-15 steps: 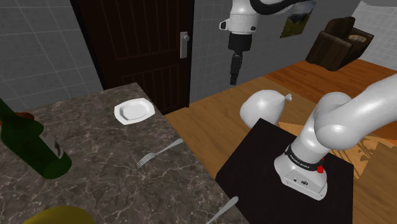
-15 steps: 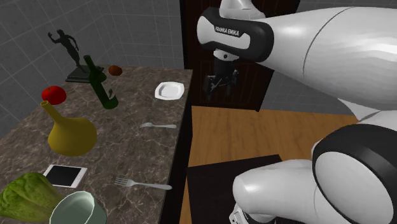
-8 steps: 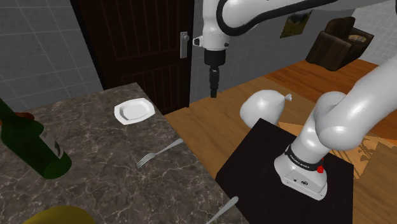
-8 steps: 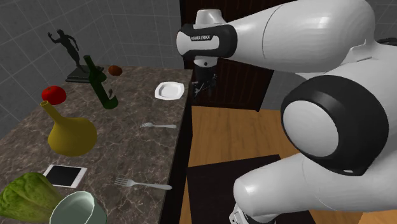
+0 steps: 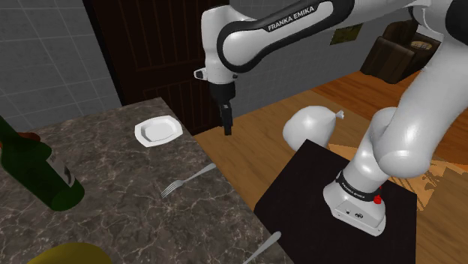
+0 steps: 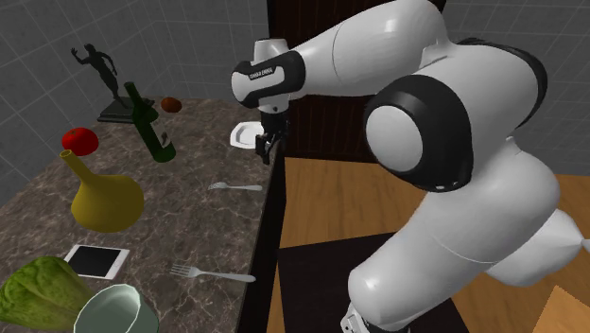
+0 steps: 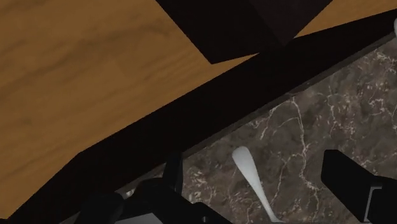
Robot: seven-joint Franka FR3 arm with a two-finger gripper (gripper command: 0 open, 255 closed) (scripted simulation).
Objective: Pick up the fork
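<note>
Two silver forks lie on the dark marble table (image 5: 112, 187). One fork (image 5: 188, 180) (image 6: 236, 186) rests mid-table with its handle end by the table's edge. The other fork (image 5: 262, 247) (image 6: 214, 274) lies further along the same edge, away from the plate. My black gripper (image 5: 226, 126) (image 6: 266, 153) hangs above the table's edge, higher than the first fork and near its handle end. In the wrist view the gripper (image 7: 257, 186) is open, and the pale fork handle (image 7: 250, 175) lies far below between the fingers, untouched.
A small white plate (image 5: 158, 131) (image 6: 246, 134) sits near the table's corner by the dark door (image 5: 165, 52). A green bottle (image 5: 37, 174) (image 6: 147, 124), a yellow vase (image 6: 104, 199), a tomato (image 6: 80, 140), a statue (image 6: 104, 80), a tablet (image 6: 95, 259), a bowl (image 6: 115, 312) and lettuce (image 6: 38, 293) stand further in.
The arm has swung from over the wooden floor toward the shoulder view's left and lowered. The gripper now hangs over the table's edge near the first fork's handle.
</note>
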